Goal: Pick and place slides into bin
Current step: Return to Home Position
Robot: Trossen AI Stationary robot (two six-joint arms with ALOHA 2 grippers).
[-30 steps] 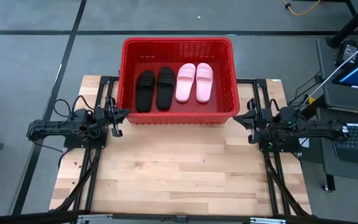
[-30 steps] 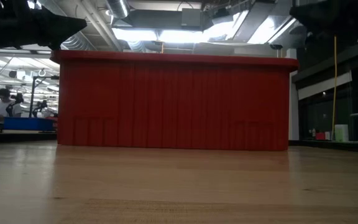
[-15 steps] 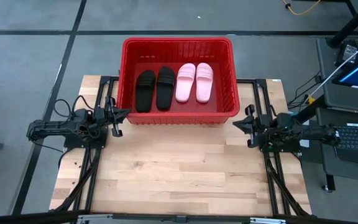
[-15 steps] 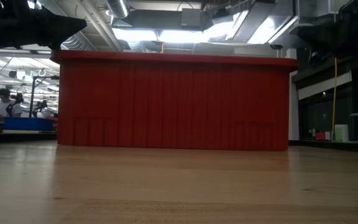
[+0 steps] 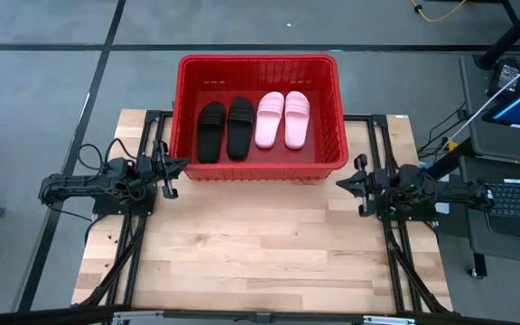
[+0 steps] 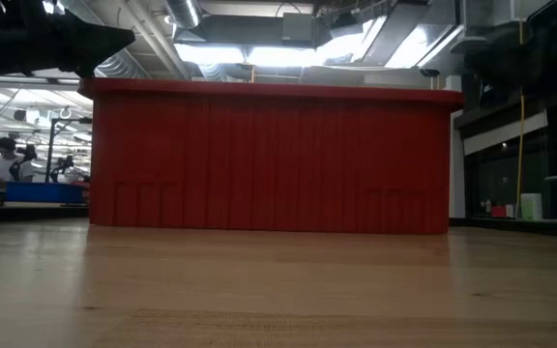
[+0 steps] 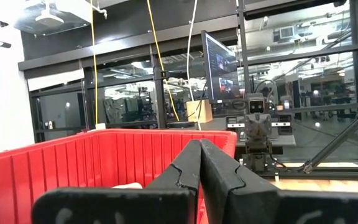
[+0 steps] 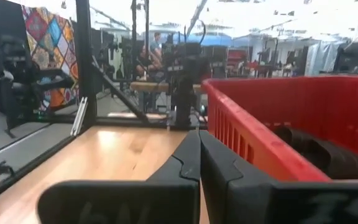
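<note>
The red bin (image 5: 258, 117) stands at the table's far middle. Inside it lie two black slides (image 5: 225, 129) on the left and two pale pink slides (image 5: 283, 118) on the right, soles down, side by side. My left gripper (image 5: 181, 165) is shut and empty beside the bin's near left corner. My right gripper (image 5: 342, 183) is shut and empty beside the bin's near right corner. In the low view the bin's near wall (image 6: 269, 159) hides the slides.
The bare wooden tabletop (image 5: 260, 244) stretches from the bin to the near edge. A laptop and cart (image 5: 513, 135) stand off the table's right side. The other arm shows past the bin in each wrist view (image 7: 257, 134).
My right gripper has drawn back from the bin's right side toward the table's near edge and a little toward the left, staying shut. The slides and the bin have stayed where they were.
</note>
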